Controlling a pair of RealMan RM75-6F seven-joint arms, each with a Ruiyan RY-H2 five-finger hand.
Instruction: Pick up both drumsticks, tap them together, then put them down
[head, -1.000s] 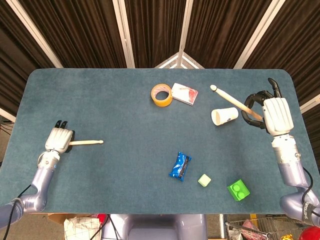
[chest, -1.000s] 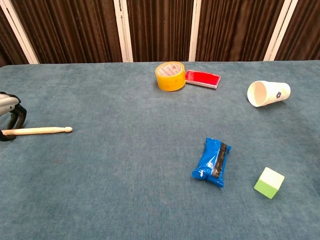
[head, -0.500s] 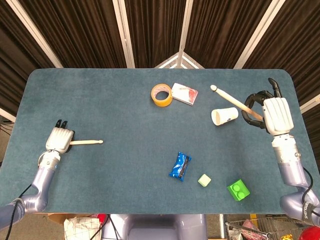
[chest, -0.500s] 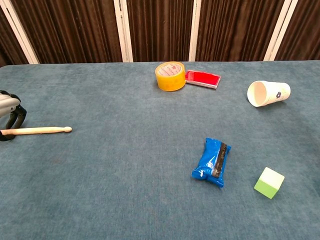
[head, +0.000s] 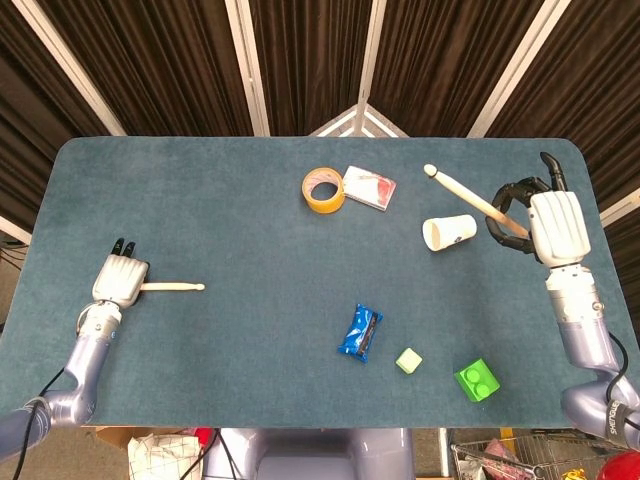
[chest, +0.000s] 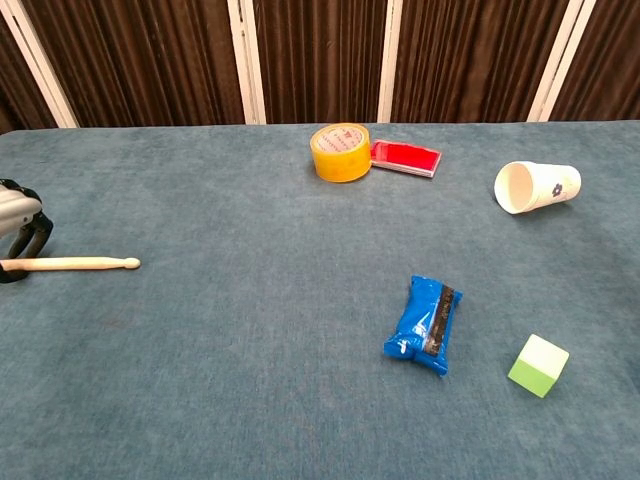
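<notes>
A pale wooden drumstick is held in each robot hand.
Left robot hand grips one drumstick by the counter's left edge; right robot hand clasps the other drumstick near the right edge.

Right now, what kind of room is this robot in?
Probably a robot test room or lab: a blue table scattered with odd things like a tape roll and paper cup, with dark curtains behind.

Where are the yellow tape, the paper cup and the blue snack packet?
yellow tape roll (chest: 340, 152), chest view, on its outer side wall.
paper cup (chest: 548, 186), chest view, on its side wall.
blue snack packet (chest: 426, 324), chest view, on the wrapper's middle.
</notes>
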